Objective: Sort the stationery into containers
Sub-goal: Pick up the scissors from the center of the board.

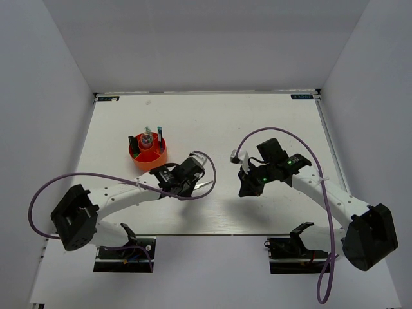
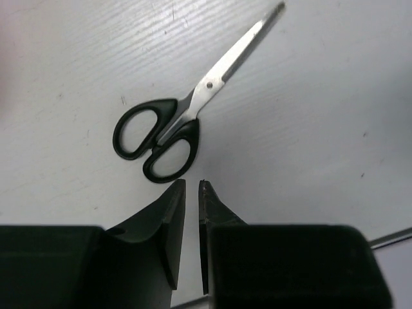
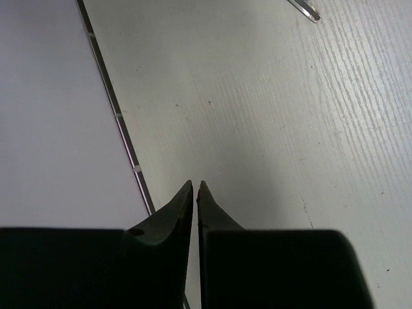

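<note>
Black-handled scissors [image 2: 168,132] lie flat on the white table, blades together and pointing up-right in the left wrist view. My left gripper [image 2: 192,183] hovers just short of their handle loops, its jaws a narrow gap apart with nothing between them. In the top view the left gripper [image 1: 185,178] sits right of the orange-red cup [image 1: 139,161], which holds several upright items, among them a blue pen [image 1: 159,133]. My right gripper [image 3: 196,183] is shut and empty over bare table, at centre right [image 1: 247,185] in the top view. The scissors' blades show in the top view.
A shiny blade tip [image 3: 304,9] shows at the top edge of the right wrist view. The table's metal edge strip [image 3: 116,116] runs along the left of that view. White walls enclose the table on three sides.
</note>
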You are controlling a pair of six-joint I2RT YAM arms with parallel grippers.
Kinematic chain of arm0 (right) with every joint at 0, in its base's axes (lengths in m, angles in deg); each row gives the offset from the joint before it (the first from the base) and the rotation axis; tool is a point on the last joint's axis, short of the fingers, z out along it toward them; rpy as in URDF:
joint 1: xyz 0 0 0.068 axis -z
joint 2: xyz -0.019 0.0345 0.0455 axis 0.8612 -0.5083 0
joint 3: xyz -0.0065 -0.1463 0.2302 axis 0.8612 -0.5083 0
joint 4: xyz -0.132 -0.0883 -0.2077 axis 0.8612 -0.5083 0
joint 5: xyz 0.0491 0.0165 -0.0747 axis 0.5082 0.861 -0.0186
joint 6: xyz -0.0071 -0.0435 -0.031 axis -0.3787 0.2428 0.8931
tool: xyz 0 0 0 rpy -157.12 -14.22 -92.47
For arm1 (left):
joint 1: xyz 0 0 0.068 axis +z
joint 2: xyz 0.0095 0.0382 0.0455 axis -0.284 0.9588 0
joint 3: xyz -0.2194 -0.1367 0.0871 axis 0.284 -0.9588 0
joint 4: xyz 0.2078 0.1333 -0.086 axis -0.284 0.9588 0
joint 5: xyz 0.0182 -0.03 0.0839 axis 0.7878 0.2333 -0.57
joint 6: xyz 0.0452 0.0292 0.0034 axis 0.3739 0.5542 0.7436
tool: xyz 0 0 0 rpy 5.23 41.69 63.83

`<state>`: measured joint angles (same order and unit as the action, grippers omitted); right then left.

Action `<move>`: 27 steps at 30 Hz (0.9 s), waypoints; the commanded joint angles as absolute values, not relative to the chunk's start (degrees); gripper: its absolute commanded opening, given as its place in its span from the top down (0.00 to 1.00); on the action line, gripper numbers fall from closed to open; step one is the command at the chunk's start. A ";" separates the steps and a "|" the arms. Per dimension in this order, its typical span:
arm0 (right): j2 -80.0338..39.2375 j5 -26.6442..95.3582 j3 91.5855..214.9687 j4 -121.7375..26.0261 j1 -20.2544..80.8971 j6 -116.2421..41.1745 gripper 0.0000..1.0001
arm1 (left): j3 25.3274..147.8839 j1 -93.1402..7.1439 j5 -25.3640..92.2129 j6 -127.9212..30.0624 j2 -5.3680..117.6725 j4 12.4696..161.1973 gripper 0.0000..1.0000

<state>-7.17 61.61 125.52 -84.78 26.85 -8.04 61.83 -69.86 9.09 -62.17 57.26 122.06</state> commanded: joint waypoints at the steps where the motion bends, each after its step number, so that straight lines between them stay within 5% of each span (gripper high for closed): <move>1: -7.26 62.49 126.25 -85.14 26.84 -7.43 0.90 | 66.98 -70.29 11.72 -53.61 59.32 132.24 0.75; 27: -7.43 61.43 126.42 -85.58 27.37 -7.08 0.90 | 71.13 -67.12 17.87 -42.18 72.41 129.29 0.68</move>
<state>-7.59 61.37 125.52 -84.82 27.07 -7.78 69.81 -67.61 15.64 -43.22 71.88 131.53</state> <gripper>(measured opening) 0.099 0.320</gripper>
